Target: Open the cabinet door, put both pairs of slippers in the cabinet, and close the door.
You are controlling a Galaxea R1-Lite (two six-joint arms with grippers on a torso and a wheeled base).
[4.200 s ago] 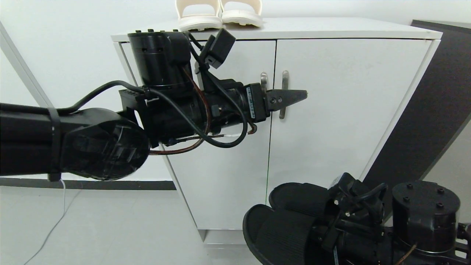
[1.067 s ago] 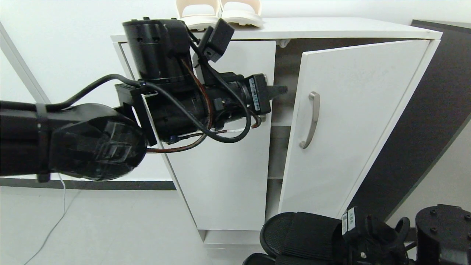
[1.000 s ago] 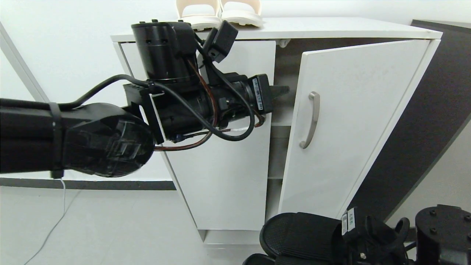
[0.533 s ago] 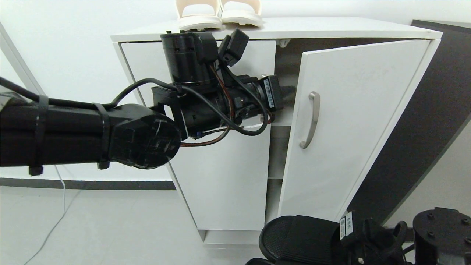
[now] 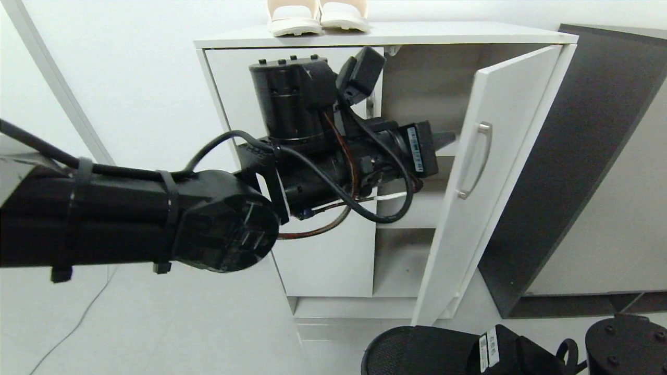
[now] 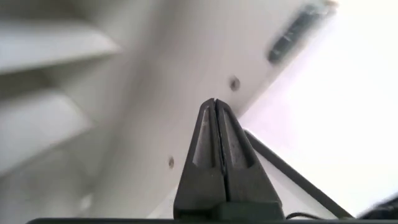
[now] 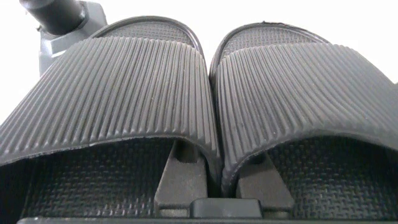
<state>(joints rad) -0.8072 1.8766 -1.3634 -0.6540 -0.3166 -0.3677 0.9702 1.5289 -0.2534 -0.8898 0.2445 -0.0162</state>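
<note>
My left gripper (image 5: 449, 137), fingers pressed together and holding nothing, sits inside the cabinet (image 5: 385, 34), just beside the inner face of the right door (image 5: 503, 156). I cannot tell if it touches. The door stands partly open, hinged at the cabinet's right edge, and it is stiff. I judge that pushing near its free edge, behind the handle (image 5: 475, 159), swings it most easily.

My right gripper (image 7: 219, 186) pinches the black slippers (image 7: 149, 81) together by their adjoining inner walls, low before the cabinet's base. They look light and soft, and the ribbed straps will likely flex. The white slippers (image 5: 318, 15) rest at the front edge of the cabinet top.

The lower compartment (image 5: 401, 260) offers open room. My left arm crosses the upper opening, and the door's swing ends near the dark panel (image 5: 573, 156).
</note>
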